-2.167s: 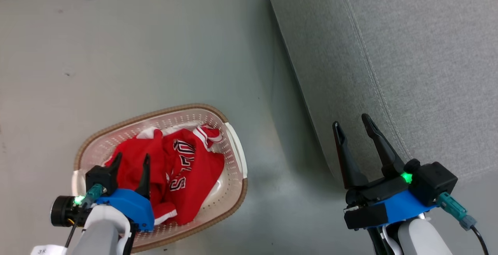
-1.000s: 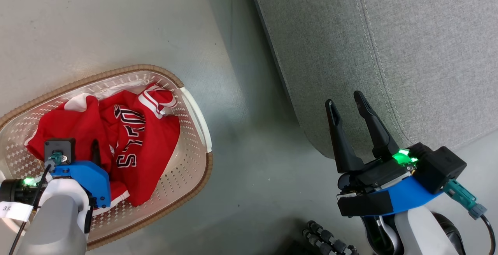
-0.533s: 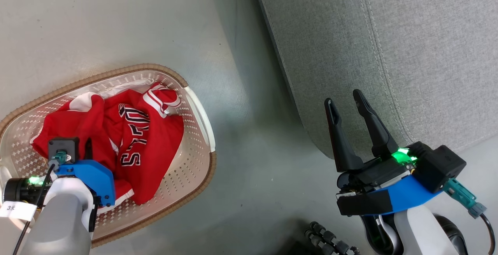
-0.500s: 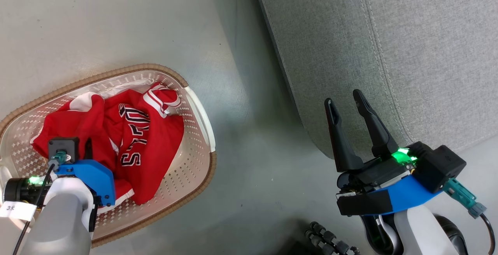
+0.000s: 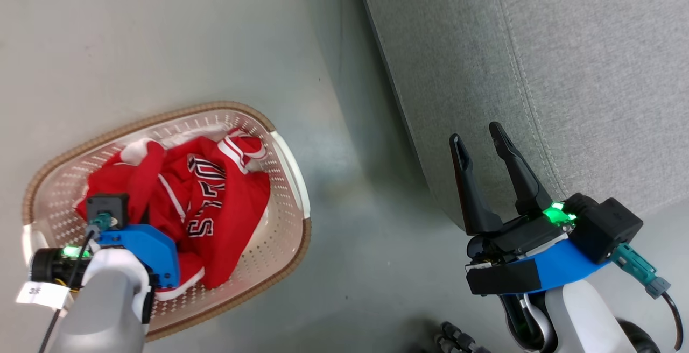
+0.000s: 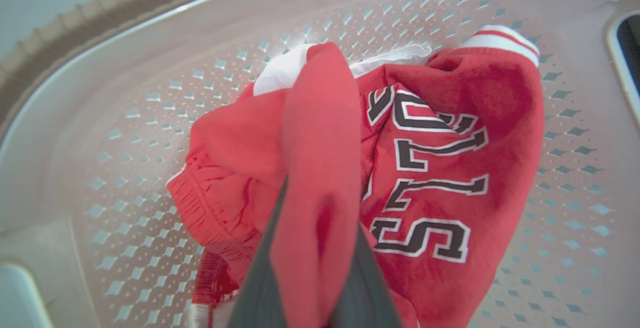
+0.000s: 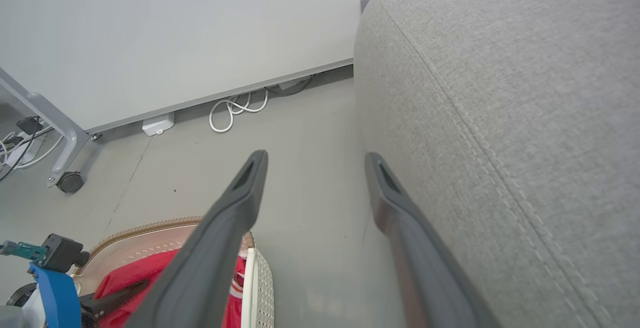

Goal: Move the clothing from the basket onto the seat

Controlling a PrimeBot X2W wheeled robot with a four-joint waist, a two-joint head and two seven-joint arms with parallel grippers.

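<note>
The basket, cream with a brown rim, stands on the floor at the left. Red clothing with black-and-white lettering lies crumpled in it. My left gripper reaches down into the basket and is shut on a fold of the clothing. In the left wrist view that red fold runs up between the two fingers of the left gripper, above the lettered clothing and the basket wall. My right gripper hangs open and empty beside the grey seat.
Grey floor lies between the basket and the seat. The right wrist view shows the right gripper open, the seat, the basket, white cables by the wall and a caster wheel. A black ribbed hose lies near my base.
My left gripper has closed on a fold of the red clothing, which now bunches up toward it. The head camera has shifted, so the basket sits elsewhere in the view. The right arm has moved a little.
</note>
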